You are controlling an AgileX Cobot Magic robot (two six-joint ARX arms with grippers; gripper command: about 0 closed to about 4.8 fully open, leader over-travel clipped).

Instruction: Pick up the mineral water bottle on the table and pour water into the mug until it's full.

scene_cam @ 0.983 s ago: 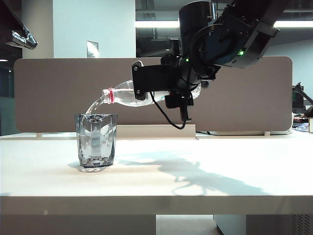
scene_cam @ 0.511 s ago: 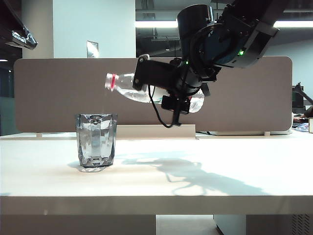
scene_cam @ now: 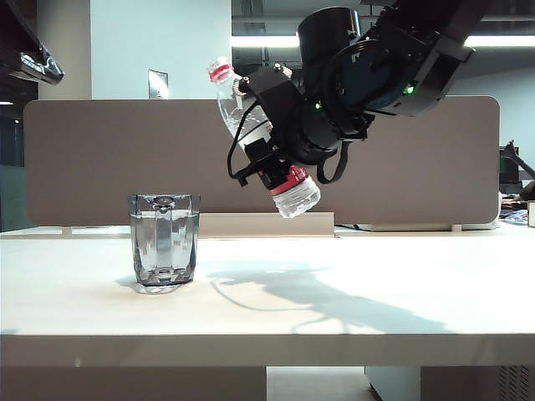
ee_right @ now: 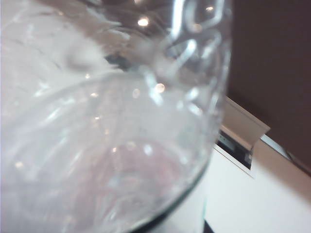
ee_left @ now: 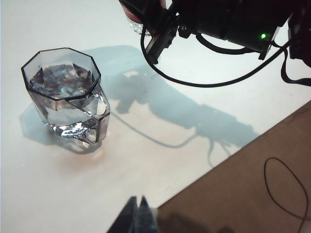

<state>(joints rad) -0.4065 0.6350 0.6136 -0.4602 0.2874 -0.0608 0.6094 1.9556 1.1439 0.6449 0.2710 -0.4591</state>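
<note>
White counter (scene_cam: 351,292), backed by a brown-grey divider panel (scene_cam: 100,159). Right gripper (scene_cam: 269,138), high above the counter's middle, clamped on the mineral water bottle (scene_cam: 294,194), tilted neck-up. Mug (scene_cam: 164,241), brim-full of water (ee_left: 60,81), near the counter's left front edge. Left gripper (ee_left: 136,216): fingertips together, above the counter.
</note>
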